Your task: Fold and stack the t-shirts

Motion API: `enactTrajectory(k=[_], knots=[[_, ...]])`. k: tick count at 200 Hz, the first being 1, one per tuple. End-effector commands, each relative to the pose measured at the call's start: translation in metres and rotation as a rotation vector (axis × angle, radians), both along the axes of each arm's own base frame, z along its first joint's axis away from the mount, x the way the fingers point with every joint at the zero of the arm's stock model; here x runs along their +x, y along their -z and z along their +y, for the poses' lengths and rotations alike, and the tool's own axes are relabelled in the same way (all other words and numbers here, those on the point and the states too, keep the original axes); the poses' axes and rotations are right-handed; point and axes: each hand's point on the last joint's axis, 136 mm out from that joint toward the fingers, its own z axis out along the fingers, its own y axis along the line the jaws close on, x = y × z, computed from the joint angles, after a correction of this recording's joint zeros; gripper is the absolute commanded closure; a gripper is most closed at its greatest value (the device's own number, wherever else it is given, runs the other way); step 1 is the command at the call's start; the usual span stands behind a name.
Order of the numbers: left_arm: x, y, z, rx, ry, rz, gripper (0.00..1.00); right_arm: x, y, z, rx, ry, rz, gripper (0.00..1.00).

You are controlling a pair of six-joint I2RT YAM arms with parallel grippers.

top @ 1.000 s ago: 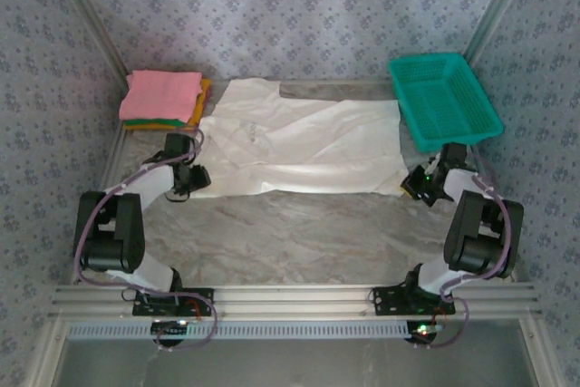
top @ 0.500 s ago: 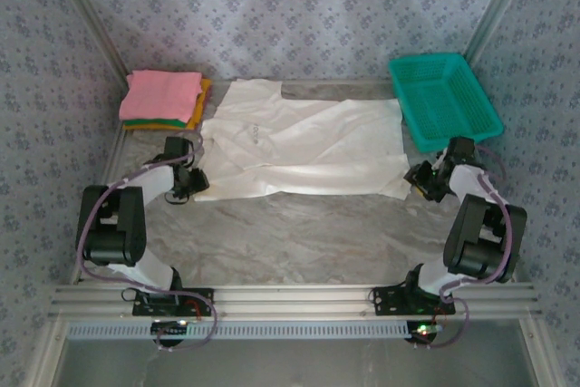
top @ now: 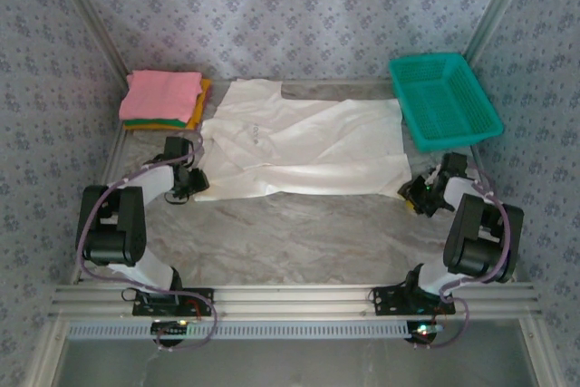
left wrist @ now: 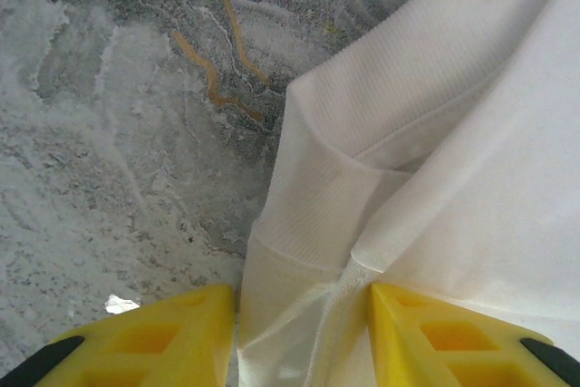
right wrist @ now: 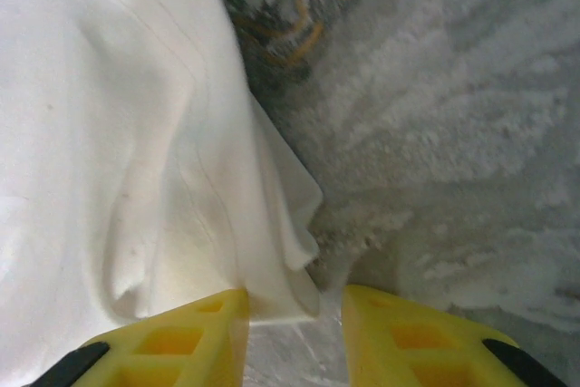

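Left hand (left wrist: 302, 304) astride white t-shirt (left wrist: 471, 178)

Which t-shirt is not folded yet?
The white t-shirt: it lies spread open across the table, while the other shirts sit folded in a stack, pink on top, at the far left.

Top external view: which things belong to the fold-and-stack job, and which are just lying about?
Job: white t-shirt, spread out on the table; stack of folded shirts, pink on top.
Lying about: teal mesh basket, empty.
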Motion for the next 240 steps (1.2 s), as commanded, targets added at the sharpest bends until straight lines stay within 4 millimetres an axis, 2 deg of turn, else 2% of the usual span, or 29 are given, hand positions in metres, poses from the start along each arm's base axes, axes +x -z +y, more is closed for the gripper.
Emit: enactTrajectory(k=[1, 26, 53, 69, 134, 161, 176, 181, 213, 238, 240], knots=[[0.002, -0.001, 0.001, -0.008, 0.0, 0.006, 0.57, 0.011, 0.0, -0.001, -0.007, -0.018, -0.045, 0.68], [0.001, 0.003, -0.001, -0.019, 0.002, 0.014, 0.58, 0.016, -0.001, 0.001, -0.006, -0.028, -0.062, 0.74], [0.001, 0.002, 0.0, -0.012, 0.003, 0.014, 0.58, 0.016, -0.007, 0.003, -0.008, -0.023, -0.068, 0.93], [0.001, 0.002, 0.001, -0.011, -0.003, 0.016, 0.58, 0.013, -0.01, 0.001, -0.019, -0.01, -0.06, 1.0], [0.001, 0.007, 0.003, -0.017, -0.022, 0.03, 0.58, 0.004, -0.036, -0.024, -0.122, 0.027, -0.021, 1.0], [0.002, 0.007, 0.004, -0.014, -0.024, 0.033, 0.58, -0.001, -0.041, -0.036, -0.145, 0.041, 0.035, 1.0], [0.001, 0.008, 0.005, -0.014, -0.027, 0.037, 0.58, -0.003, -0.04, -0.048, -0.197, 0.061, 0.059, 1.0], [0.001, 0.008, 0.005, -0.015, -0.028, 0.036, 0.58, -0.01, -0.038, -0.05, -0.203, 0.068, 0.094, 1.0], [0.002, 0.008, 0.007, -0.017, -0.035, 0.039, 0.58, -0.022, -0.026, -0.063, -0.261, 0.1, 0.17, 1.0], [0.003, 0.009, 0.006, -0.021, -0.034, 0.042, 0.58, -0.023, -0.018, -0.064, -0.248, 0.102, 0.19, 1.0], [0.003, 0.009, 0.006, -0.021, -0.033, 0.041, 0.58, -0.023, -0.018, -0.065, -0.25, 0.101, 0.188, 0.97]])
